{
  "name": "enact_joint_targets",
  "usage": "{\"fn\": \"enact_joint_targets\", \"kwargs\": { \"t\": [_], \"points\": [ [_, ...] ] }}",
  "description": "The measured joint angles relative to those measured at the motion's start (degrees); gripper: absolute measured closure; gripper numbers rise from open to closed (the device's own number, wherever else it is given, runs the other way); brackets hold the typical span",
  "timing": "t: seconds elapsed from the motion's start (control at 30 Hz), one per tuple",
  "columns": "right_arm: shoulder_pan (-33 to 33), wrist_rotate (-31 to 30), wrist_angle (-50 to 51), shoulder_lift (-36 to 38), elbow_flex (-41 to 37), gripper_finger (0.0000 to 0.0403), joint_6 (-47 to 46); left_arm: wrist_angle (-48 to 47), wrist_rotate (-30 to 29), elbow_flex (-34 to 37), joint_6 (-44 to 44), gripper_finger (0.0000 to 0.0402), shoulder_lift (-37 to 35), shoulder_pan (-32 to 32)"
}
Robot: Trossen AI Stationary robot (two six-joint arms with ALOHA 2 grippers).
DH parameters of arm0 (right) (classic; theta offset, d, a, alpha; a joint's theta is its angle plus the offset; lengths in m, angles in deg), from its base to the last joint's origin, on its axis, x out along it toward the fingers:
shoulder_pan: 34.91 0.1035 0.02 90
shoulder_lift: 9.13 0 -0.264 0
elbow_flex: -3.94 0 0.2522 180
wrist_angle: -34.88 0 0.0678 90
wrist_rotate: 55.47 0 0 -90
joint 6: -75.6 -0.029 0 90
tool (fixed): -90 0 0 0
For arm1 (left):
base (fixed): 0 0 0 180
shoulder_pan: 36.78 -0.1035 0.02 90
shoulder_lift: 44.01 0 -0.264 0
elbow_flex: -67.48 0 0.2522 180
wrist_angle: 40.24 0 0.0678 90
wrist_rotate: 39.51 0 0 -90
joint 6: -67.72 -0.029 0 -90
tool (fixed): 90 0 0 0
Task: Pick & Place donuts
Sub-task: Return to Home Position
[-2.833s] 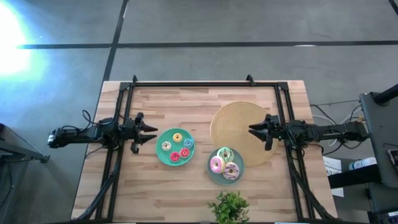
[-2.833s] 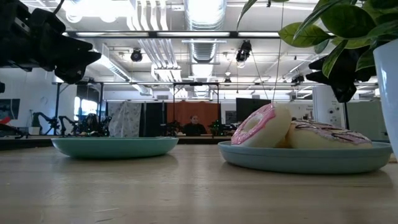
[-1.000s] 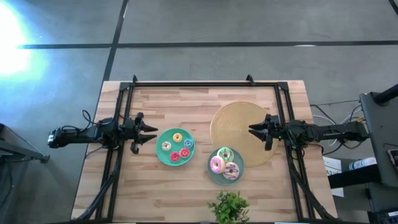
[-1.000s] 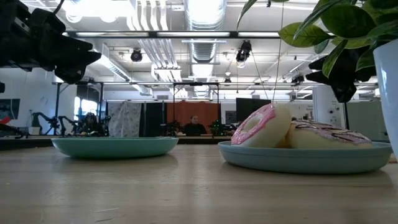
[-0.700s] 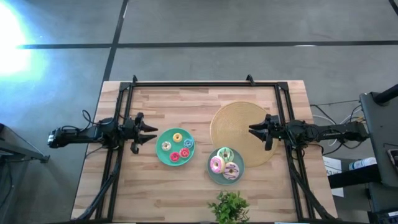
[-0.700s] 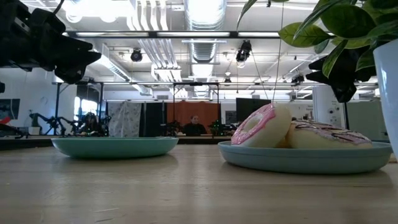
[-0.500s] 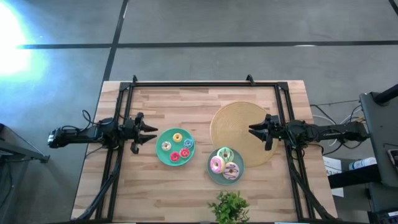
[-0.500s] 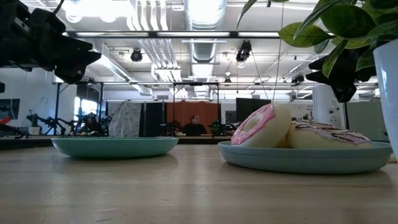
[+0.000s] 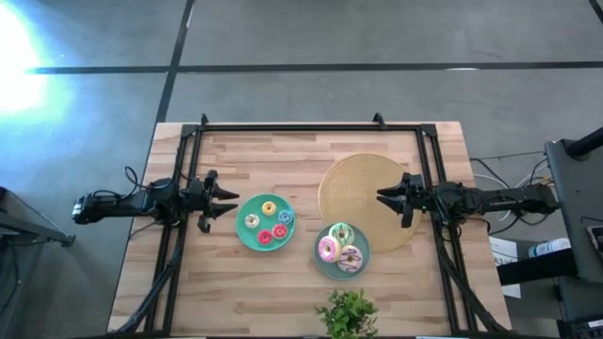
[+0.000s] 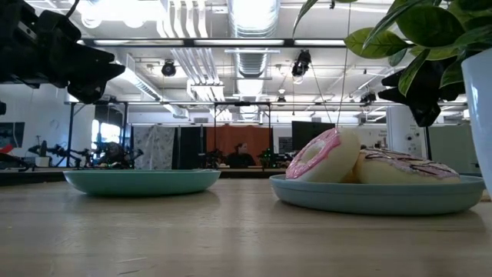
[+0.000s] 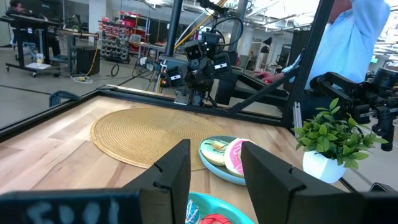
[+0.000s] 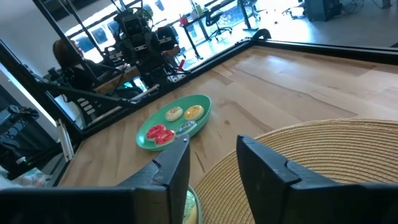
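L tool (image 9: 229, 202) is held raised at the L side of the tabletop (image 9: 273, 160), just beside the green plate (image 9: 247, 242) but apart from it. Its fingers (image 11: 174, 171) are seen spread, w/ nothing btwn them. R tool (image 9: 388, 201) is held over the R part of the mat (image 9: 363, 184). Its fingers (image 12: 169, 168) are likewise spread and empty. Both tools are pointed inward, toward each other.

Five small donuts are laid flat on the green plate, near the tabletop's ctr: yellow donut (image 9: 268, 208), white donut (image 9: 252, 221), two red donuts (image 9: 265, 236) and a bluish donut (image 9: 285, 217). Three larger ones are packed together on the teal plate (image 9: 320, 266), which is set at the mat's edge: green donut (image 9: 340, 233), pink donut (image 9: 328, 249) and white-purple donut (image 9: 350, 258). In the low view the pink donut is seen tilted, propped against its neighbour.

A plant (image 9: 349, 313) is stood at the tabletop's edge, near the teal plate. A person (image 11: 360, 37) in a light-blue shirt is seen beyond the tabletop in the L wrist view.
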Motion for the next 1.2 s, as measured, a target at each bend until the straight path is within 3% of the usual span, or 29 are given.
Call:
{"fn": "enact_joint_targets", "kwargs": {
  "t": [1.2],
  "points": [
    [0.0, 0.0, 0.0, 0.0, 0.0, 0.0271, 0.0, 0.0, 0.0, 0.0, 0.0, 0.0284, 0.0, 0.0]
  ]
}}
